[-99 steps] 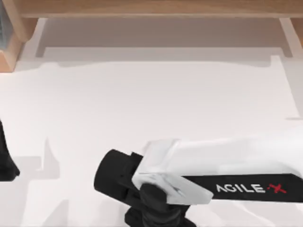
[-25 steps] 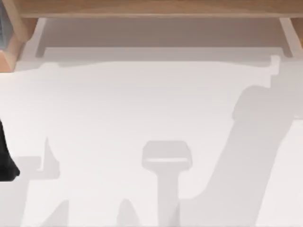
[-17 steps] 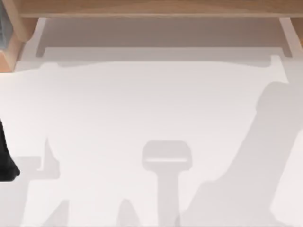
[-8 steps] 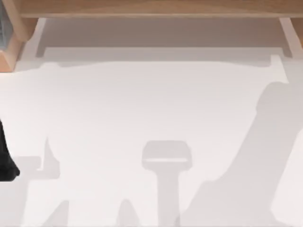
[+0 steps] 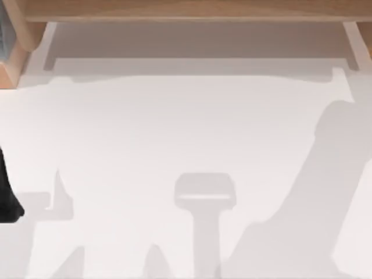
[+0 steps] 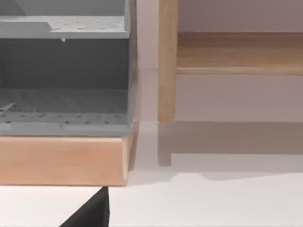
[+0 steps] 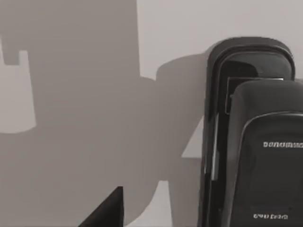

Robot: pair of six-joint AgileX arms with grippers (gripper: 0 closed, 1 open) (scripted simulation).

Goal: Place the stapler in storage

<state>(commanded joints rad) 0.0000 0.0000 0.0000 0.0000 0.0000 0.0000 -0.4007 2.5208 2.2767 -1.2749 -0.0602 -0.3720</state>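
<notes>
The left arm [image 5: 7,197] sits at the worktop's [image 5: 174,128] left edge, in front of the grey storage rack [image 6: 64,75], and has not shifted over the last seconds. Its left pincer [image 6: 92,213] points toward the rack's wooden base, and how far open it is cannot be told.

Right of the rack, the middle of the worktop has changed most. About six seconds ago the right arm stretched across it, and it has since swung out of the overhead view. Only its broad shadow [image 5: 325,192] remains, far to the rack's right, and that shadow has barely moved in the last second, so the arm seems to have settled.

The right pincer [image 7: 106,210] looks down on the black stapler [image 7: 251,142], which lies flat on the worktop and not in the rack. Nothing is seen in the pincer's hold, and its opening cannot be told. The arm appears to be lining up over the stapler, so the pick-up and the carry across to the rack still lie ahead.
</notes>
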